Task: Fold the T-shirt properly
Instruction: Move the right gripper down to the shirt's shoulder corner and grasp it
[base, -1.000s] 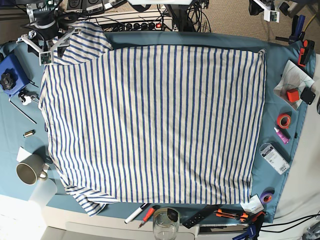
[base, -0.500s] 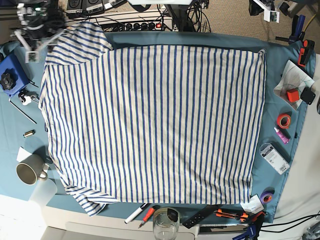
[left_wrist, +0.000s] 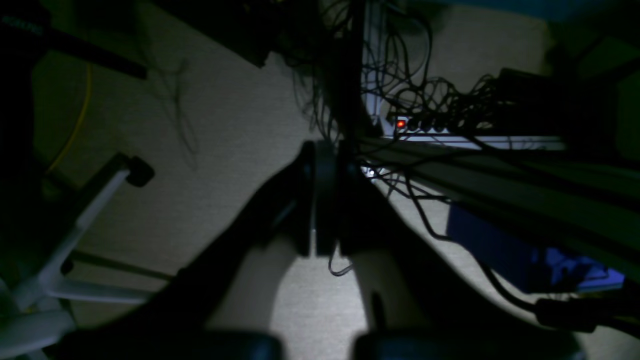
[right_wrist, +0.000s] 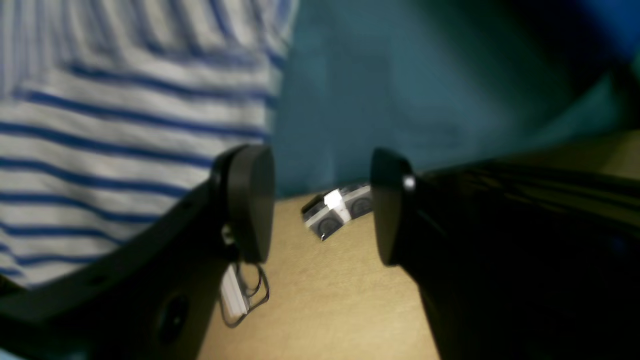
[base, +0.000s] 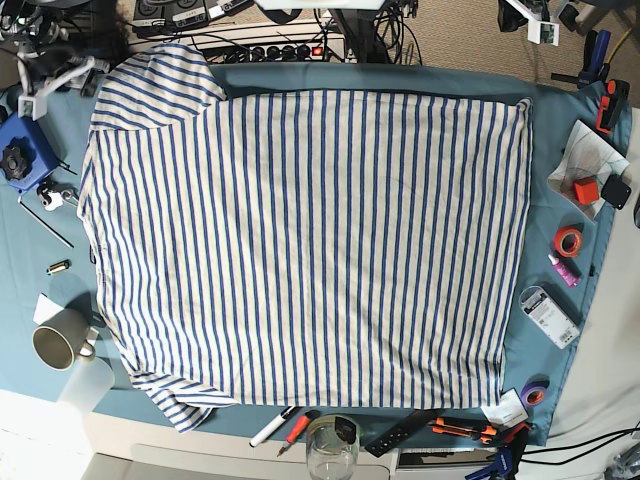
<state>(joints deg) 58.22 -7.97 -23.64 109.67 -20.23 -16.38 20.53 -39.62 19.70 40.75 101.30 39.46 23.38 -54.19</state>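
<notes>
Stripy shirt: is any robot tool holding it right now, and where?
No. The white cotton T-shirt with thin blue stripes lies flat, unheld. The right tool is open beside its edge; the left tool is shut on nothing.

Beige floor (left_wrist: 225, 125), tangled cables (left_wrist: 425, 95), dim light

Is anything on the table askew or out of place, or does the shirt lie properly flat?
The T-shirt lies mostly flat on the table cloth. The near sleeve is bunched and hangs past the cloth's front edge, unlike the far sleeve, which lies spread out. Nothing looks spilled or damaged.
</notes>
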